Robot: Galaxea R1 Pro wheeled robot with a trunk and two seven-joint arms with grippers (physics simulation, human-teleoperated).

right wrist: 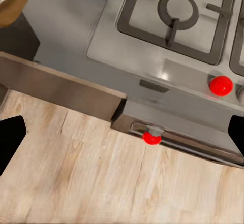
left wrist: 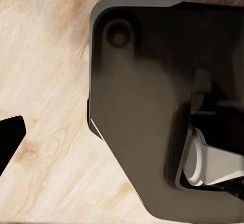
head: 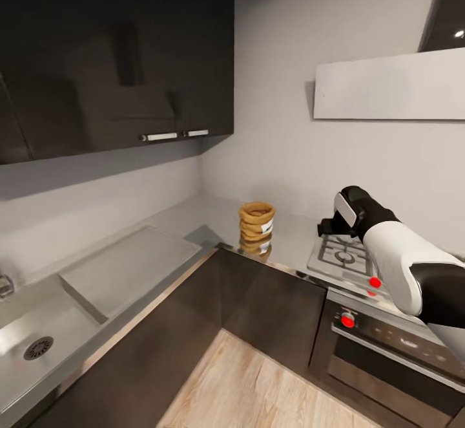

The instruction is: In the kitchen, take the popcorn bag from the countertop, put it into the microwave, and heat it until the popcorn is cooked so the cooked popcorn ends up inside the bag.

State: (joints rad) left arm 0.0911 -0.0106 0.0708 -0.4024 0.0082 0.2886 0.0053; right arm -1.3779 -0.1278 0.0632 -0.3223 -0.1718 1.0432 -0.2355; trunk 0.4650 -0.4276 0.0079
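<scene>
The popcorn bag (head: 256, 227) is a tan sack with a rolled rim and a white label. It stands upright on the grey countertop (head: 194, 216) at the inner corner. My right gripper (head: 328, 226) hovers above the hob's near-left part, a short way right of the bag and apart from it. In the right wrist view the right gripper (right wrist: 122, 135) is open, its black fingertips (right wrist: 10, 138) at the frame's two sides with nothing between them; the bag (right wrist: 11, 3) is at a corner. My left gripper (left wrist: 122, 137) hangs open over the floor. The microwave is out of view.
A steel gas hob (head: 342, 256) with black grates and red knobs (right wrist: 221, 85) sits right of the bag, over a dark oven (head: 387, 350). A sink (head: 39, 341) and drainboard lie along the left counter. Dark wall cabinets (head: 116, 59) hang above. The robot's dark base (left wrist: 142, 122) stands on the wooden floor (head: 258, 389).
</scene>
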